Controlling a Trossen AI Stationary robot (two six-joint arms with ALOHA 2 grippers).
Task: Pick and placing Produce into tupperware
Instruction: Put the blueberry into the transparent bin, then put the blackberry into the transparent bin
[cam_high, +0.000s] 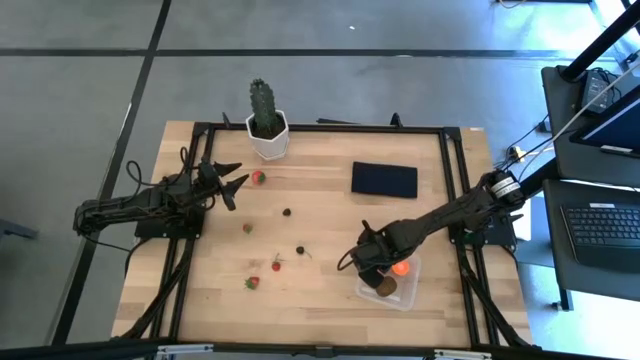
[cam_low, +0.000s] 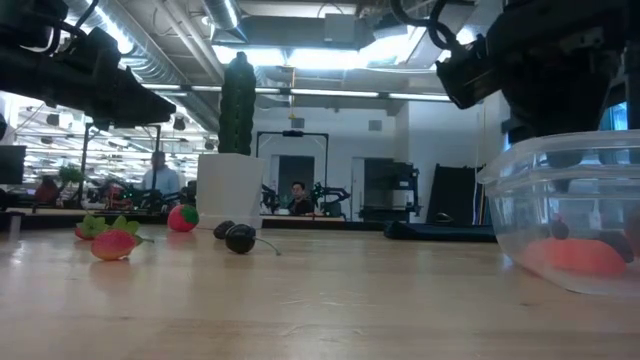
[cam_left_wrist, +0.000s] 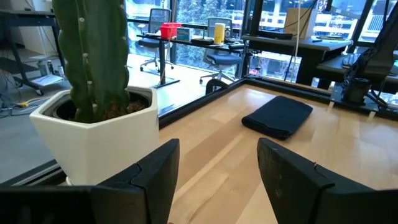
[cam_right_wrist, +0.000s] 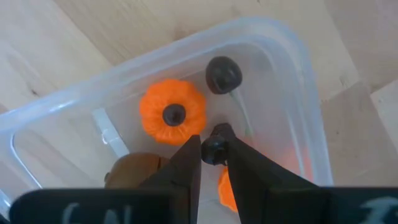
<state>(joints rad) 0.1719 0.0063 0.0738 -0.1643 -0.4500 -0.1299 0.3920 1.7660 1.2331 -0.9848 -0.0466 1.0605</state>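
The tupperware (cam_high: 404, 292) stands near the table's front right and is also seen in the right wrist view (cam_right_wrist: 292, 56). In it lie an orange ball (cam_right_wrist: 171, 112), a dark berry (cam_right_wrist: 222, 74), a brown kiwi (cam_right_wrist: 134, 171) and a second orange piece (cam_right_wrist: 227, 190). My right gripper (cam_right_wrist: 214, 148) hangs over the box, pointing down, shut on another dark berry. Strawberries (cam_high: 258, 178) (cam_high: 252, 283) and dark berries (cam_high: 287, 212) (cam_high: 299, 250) lie loose on the table's left half. My left gripper (cam_left_wrist: 217, 180) waits open at the far left, beside the strawberry there. My right gripper pinches a small dark berry (cam_right_wrist: 214, 151) between its two fingertips. The fingers come from above, pointing down into the tupperware's open top. The berry is held over the box's inside, between the orange ball and the other orange piece.
A green cactus in a white pot (cam_high: 267, 125) stands at the far edge. A flat black rectangle (cam_high: 384, 180) lies at the far right of centre. In the low view, strawberries (cam_low: 112, 243) and berries (cam_low: 240, 238) dot the table's left half.
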